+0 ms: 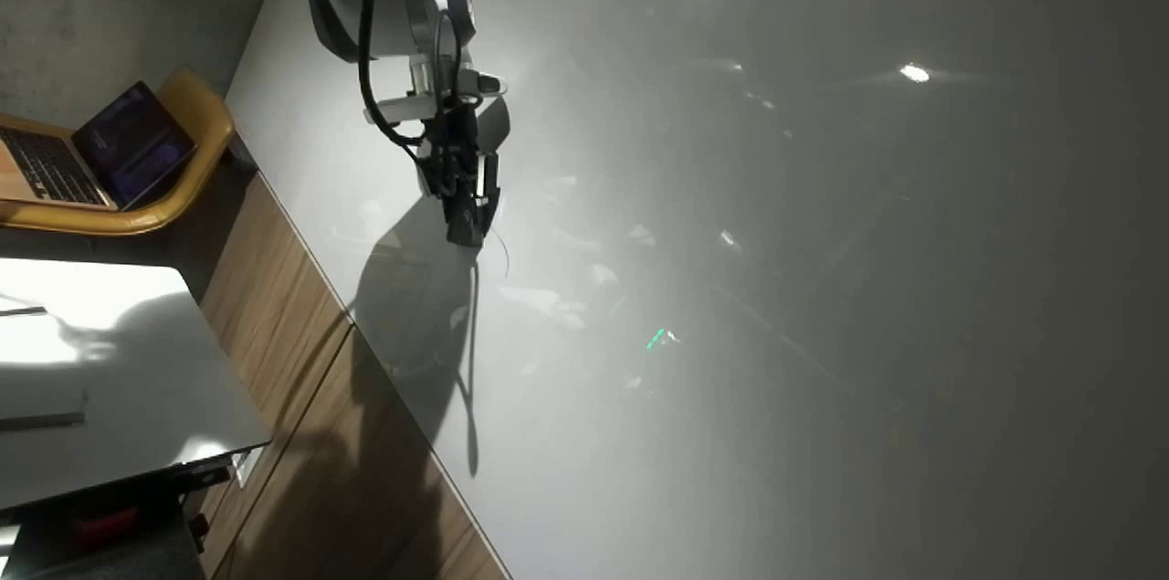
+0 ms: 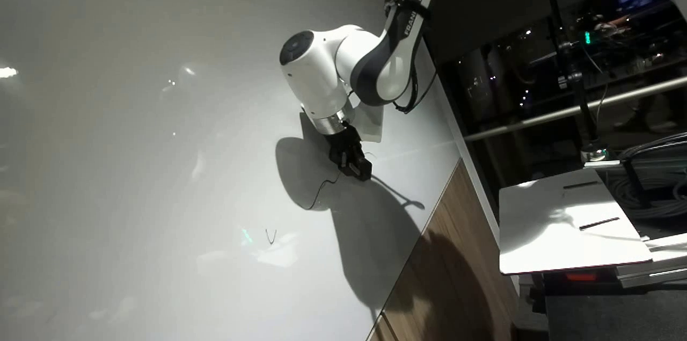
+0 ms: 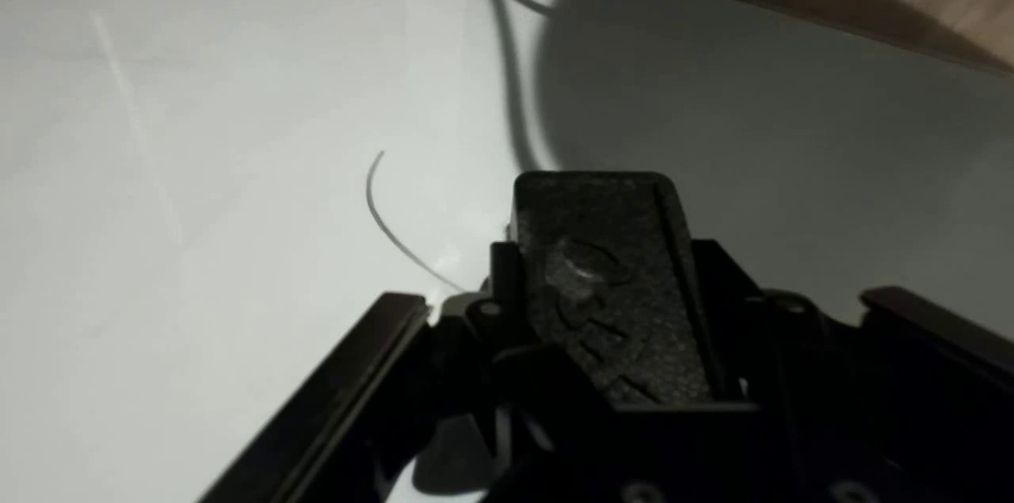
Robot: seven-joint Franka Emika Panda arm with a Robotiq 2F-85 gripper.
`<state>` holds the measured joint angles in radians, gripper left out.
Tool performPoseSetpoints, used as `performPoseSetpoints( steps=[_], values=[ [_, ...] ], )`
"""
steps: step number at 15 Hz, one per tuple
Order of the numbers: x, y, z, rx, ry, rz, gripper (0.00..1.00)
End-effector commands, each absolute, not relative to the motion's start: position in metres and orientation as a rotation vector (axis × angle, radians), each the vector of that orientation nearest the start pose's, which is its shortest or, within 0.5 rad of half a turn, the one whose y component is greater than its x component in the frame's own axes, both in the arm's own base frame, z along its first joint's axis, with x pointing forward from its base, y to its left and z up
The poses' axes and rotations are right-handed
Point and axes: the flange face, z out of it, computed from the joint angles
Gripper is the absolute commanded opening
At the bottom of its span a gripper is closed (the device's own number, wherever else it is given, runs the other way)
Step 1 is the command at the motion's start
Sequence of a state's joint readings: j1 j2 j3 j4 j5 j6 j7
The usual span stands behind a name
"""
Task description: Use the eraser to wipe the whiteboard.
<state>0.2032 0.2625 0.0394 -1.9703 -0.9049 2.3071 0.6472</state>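
At the glossy white-grey whiteboard, the black two-fingered gripper clasps the dark-grey oblong eraser; contact is unclear. Thin dark squiggles mark the whiteboard; a brown wood-grain surface borders it; past its edge, a mustard-coloured chair holds an open dark-screened laptop.

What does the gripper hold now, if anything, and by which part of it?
The gripper holds the eraser by its two long sides, with one end sticking out.

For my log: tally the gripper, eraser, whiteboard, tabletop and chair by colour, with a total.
Black or dark grey: 2 (gripper, eraser)
White or pale grey: 2 (whiteboard, tabletop)
Yellow: 1 (chair)
Total: 5
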Motion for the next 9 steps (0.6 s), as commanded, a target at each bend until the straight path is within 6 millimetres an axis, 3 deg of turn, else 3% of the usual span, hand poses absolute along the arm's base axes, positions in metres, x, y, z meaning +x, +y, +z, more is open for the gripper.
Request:
performPoseSetpoints(
  steps=[1, 9],
  values=[
    [0.618, 0.074, 0.339, 2.490, 0.261, 0.523, 0.30],
    [0.621, 0.011, 0.336, 2.475, 0.194, 0.509, 0.30]
  ],
)
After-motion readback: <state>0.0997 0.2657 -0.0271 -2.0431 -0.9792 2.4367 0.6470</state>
